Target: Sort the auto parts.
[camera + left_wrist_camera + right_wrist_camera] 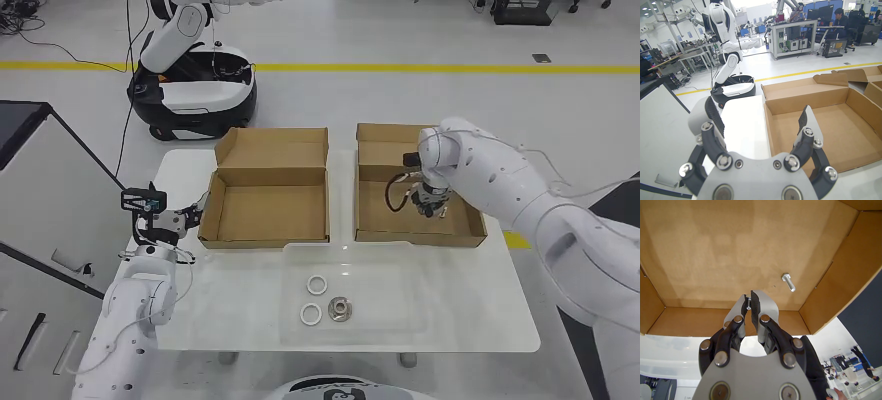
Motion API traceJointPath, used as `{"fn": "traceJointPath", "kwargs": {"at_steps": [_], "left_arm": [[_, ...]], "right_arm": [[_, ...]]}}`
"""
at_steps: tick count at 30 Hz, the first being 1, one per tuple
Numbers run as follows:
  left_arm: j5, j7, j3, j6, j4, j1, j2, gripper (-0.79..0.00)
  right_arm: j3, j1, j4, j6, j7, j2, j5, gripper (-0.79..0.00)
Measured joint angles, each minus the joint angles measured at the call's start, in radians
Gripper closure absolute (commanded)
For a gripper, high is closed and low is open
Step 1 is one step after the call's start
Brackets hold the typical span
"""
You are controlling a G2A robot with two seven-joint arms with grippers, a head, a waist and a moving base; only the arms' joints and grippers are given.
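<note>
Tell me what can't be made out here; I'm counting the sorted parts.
Right wrist view: the right gripper hides most of its bolt.
Top view: the right arm covers part of the right box floor.
Top view: the metal part by the rings is too small to identify.

Left box beside right box on table, rings lie before them.

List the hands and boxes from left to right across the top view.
left hand → left cardboard box → right cardboard box. The right hand hangs over the right cardboard box, so it has no separate place in the order.
</note>
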Motion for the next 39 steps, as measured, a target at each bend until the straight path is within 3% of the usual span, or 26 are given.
{"fn": "traceJointPath", "kwargs": {"at_steps": [28, 29, 30, 33, 39], "left_arm": [[0.000, 0.000, 0.000, 0.000, 0.000, 0.000, 0.000, -0.785], [0.000, 0.000, 0.000, 0.000, 0.000, 0.000, 0.000, -0.785], [0.000, 0.000, 0.000, 0.000, 0.000, 0.000, 0.000, -0.785], [0.000, 0.000, 0.000, 0.000, 0.000, 0.000, 0.000, -0.785], [0.000, 0.000, 0.000, 0.000, 0.000, 0.000, 0.000, -0.785]], "right_arm": [[0.049, -0.092, -0.048, 0.106, -0.106, 0.030, -0.018, 0.000], [0.051, -0.094, -0.050, 0.108, -0.108, 0.032, -0.018, -0.009], [0.055, -0.096, -0.053, 0.111, -0.111, 0.033, -0.018, -0.117], [0.065, -0.098, -0.066, 0.118, -0.117, 0.039, -0.019, -0.249], [0.088, -0.098, -0.096, 0.125, -0.125, 0.057, -0.024, -0.332]]}}
